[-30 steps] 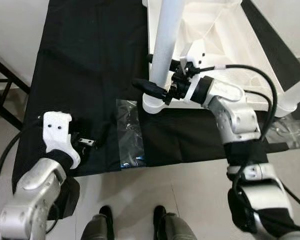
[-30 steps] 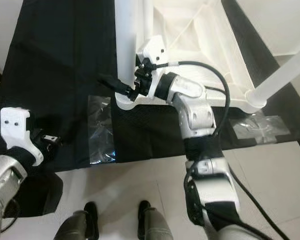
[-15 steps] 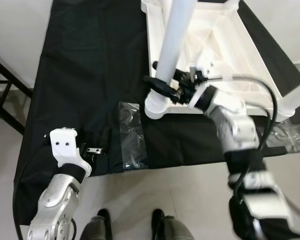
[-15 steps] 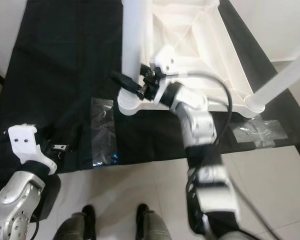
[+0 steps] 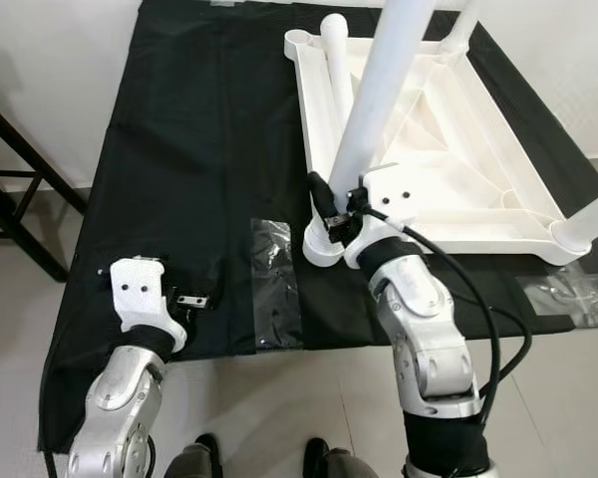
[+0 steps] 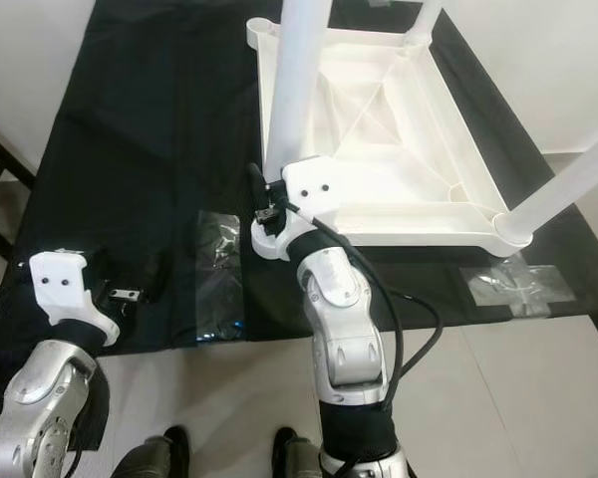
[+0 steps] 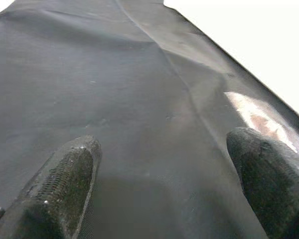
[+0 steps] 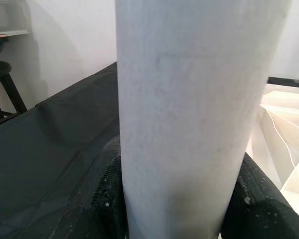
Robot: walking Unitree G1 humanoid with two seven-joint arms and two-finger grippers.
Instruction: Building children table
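Head views bright, evenly lit, sharp; soft shadows only. Clear plastic bag (image 5: 275,285) on matte black cloth (image 5: 189,149) shows faint glare. White plastic upturned table (image 5: 429,159) near overexposed. Left wrist view: washed-out white background, nearest black fingers (image 7: 60,191) soft. Right wrist view: white tubular leg (image 8: 189,114) close, slightly blurred.

White plastic table top (image 5: 448,169) is laid upside down in the upper right of the frame. A white cylindrical leg (image 5: 379,95) is seated upright in its near-left corner socket (image 5: 322,242); further legs are fitted at other corners
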